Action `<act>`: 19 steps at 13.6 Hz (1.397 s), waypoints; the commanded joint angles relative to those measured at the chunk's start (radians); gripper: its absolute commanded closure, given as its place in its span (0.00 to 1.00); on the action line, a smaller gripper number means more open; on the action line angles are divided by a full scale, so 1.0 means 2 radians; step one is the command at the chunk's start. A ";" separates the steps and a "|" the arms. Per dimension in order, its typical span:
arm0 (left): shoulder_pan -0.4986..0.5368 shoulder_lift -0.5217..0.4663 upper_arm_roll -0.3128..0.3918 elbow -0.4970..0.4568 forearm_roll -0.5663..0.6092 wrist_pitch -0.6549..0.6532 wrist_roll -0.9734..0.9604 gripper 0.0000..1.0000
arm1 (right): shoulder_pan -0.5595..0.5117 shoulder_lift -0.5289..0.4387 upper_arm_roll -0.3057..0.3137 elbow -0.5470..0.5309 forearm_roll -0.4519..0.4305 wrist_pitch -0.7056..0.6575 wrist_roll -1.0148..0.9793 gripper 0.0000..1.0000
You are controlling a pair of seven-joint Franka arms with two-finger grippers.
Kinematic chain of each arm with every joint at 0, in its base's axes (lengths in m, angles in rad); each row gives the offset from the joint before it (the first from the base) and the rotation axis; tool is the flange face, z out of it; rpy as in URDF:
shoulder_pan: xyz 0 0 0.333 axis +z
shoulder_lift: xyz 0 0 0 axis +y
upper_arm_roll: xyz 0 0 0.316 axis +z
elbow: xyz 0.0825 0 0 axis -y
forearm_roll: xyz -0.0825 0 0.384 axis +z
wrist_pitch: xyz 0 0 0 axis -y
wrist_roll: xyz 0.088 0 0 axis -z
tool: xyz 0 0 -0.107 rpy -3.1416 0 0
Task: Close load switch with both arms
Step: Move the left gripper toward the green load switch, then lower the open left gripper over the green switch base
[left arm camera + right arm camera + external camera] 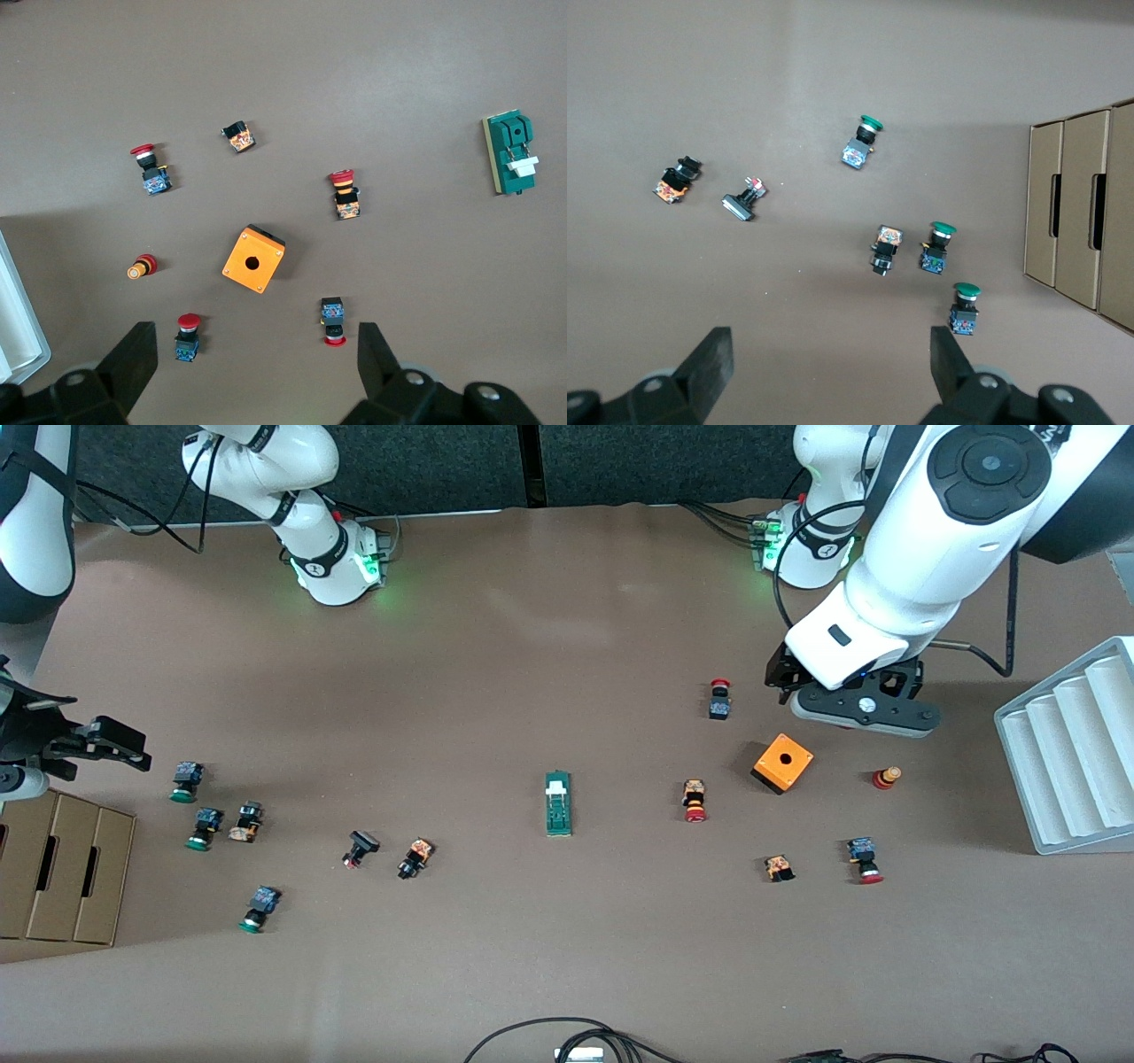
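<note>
The load switch [559, 803] is a narrow dark-green block with a white lever piece. It lies flat near the middle of the table, with nothing touching it. In the left wrist view the load switch [512, 152] shows at the edge. My left gripper [850, 707] hangs over the table beside the orange cube. It is open [255, 354], with two red buttons on the table showing between its fingers. My right gripper [97, 744] hovers at the right arm's end of the table, above the green-capped buttons. It is open too [830, 363] and holds nothing. The switch is out of the right wrist view.
An orange cube with a hole [783, 763] and several red push buttons [695, 801] lie toward the left arm's end. Green-capped buttons [186, 781] lie toward the right arm's end, beside a cardboard box [62, 868]. A grey ribbed rack [1072, 753] stands by the left arm.
</note>
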 commanded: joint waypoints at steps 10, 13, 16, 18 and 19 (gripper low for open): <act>-0.079 0.048 -0.044 -0.005 0.067 0.157 -0.147 0.00 | -0.003 0.002 0.001 0.002 -0.002 -0.002 -0.004 0.01; -0.128 0.069 -0.042 -0.026 0.129 0.205 -0.253 0.00 | -0.004 0.005 0.002 0.002 -0.004 -0.001 -0.007 0.01; -0.165 0.094 -0.044 -0.033 0.199 0.214 -0.352 0.00 | -0.004 0.005 0.002 0.001 -0.005 -0.003 -0.009 0.01; -0.196 0.113 -0.044 -0.034 0.259 0.219 -0.430 0.00 | -0.006 0.005 0.002 0.001 -0.004 -0.003 -0.009 0.01; -0.210 0.122 -0.044 -0.035 0.283 0.224 -0.463 0.00 | -0.009 0.005 0.002 0.001 -0.004 -0.003 -0.009 0.01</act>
